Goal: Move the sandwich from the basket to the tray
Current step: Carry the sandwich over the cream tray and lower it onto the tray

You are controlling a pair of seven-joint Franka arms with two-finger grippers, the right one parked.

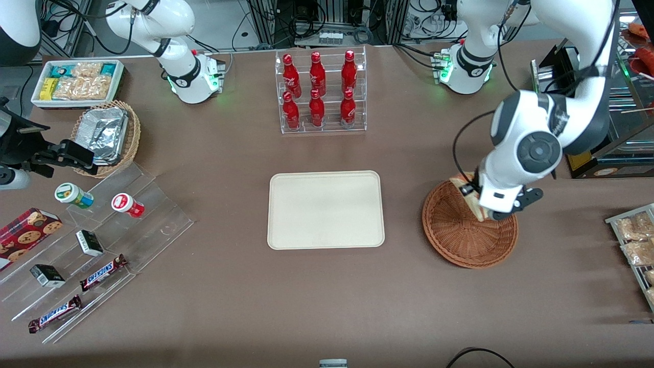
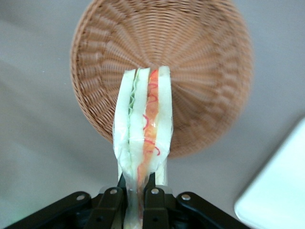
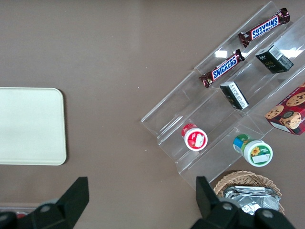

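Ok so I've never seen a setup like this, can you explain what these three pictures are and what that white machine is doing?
These are two white robot arms at a brown table. One picture looks at the table from above and in front; the other two come from cameras on each arm's wrist. The working arm's claw is shut on a wrapped sandwich, held just above a round reddish-brown basket. Beside the basket lies a cream tray with nothing on it, where the sandwich should go. Also on the table: a rack of red bottles, clear steps with Snickers bars and small tubs, and a tan basket of foil containers.
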